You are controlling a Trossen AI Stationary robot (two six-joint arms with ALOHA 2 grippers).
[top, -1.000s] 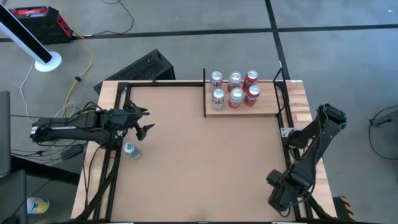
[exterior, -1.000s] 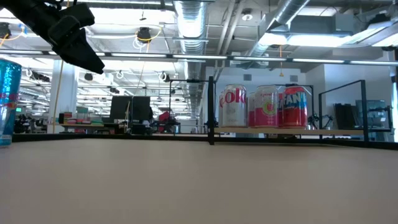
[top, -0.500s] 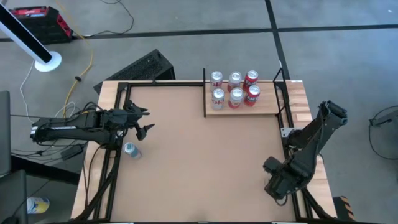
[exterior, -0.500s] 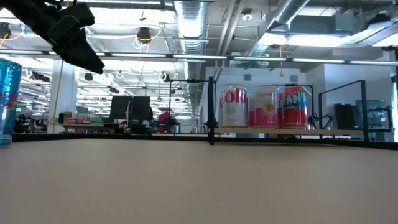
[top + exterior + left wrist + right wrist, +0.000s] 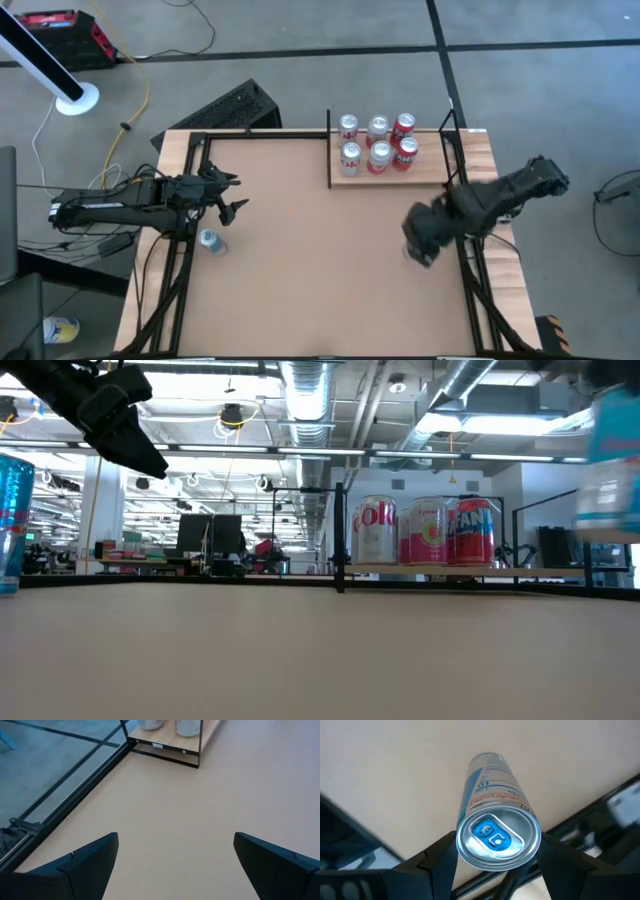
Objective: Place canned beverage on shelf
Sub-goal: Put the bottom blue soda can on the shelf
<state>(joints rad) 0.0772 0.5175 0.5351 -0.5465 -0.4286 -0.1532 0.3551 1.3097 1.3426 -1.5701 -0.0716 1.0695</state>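
The right pincer (image 5: 492, 852) is clamped on a slim blue can (image 5: 496, 815), one finger on each side just below its silver top, holding it off the worktop (image 5: 320, 250) near the right edge, a little in front of the shelf (image 5: 392, 172). In the low view the held can (image 5: 610, 455) shows blurred at the right side, above the surface. The shelf sits at the worktop's far edge toward the right corner and carries six cans (image 5: 379, 143) in two rows. The left pincer (image 5: 232, 195) hangs over the left edge with its fingers (image 5: 85, 865) spread wide and gripping nothing. Another blue can (image 5: 210, 240) stands on the worktop near it.
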